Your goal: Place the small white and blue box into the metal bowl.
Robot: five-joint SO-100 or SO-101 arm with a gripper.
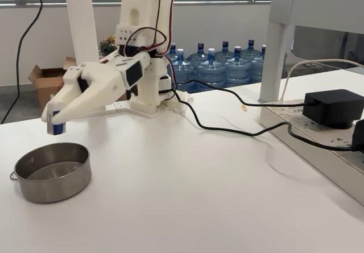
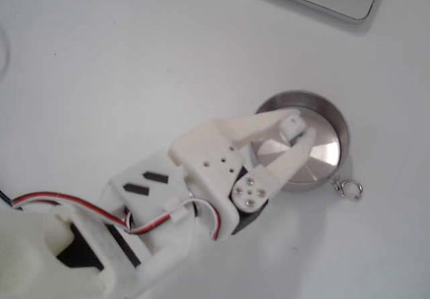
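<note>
The white arm leans out over the table, and its gripper [image 1: 56, 122] is clamped on the small white and blue box [image 1: 56, 124], holding it in the air above the metal bowl [image 1: 53, 172]. In a fixed view from the side, the box hangs at the very tip of the fingers, its blue label facing outward, clear of the bowl's rim and over the bowl's middle. The bowl sits on the white table [image 1: 187, 196], its steel wall dull and its flat bottom catching the light. In a fixed view from above, the gripper [image 2: 298, 130] reaches across the bowl [image 2: 332, 114] from the lower left, and the box [image 2: 290, 122] shows as a small white block pinched between the two fingers over the bowl's shiny floor. A little ring loop [image 2: 349, 189] sticks out from the bowl's edge at the lower right in that view, lying on the table. Red, black and white wires [image 2: 101, 215] run along the arm's back. Behind the arm, from the side, a row of blue water bottles [image 1: 219, 65] stands on the floor, a cardboard box [image 1: 48, 82] sits open at the left, and a black power adapter [image 1: 333, 108] rests at the right with a black cable [image 1: 227, 129] trailing across the table.
</note>
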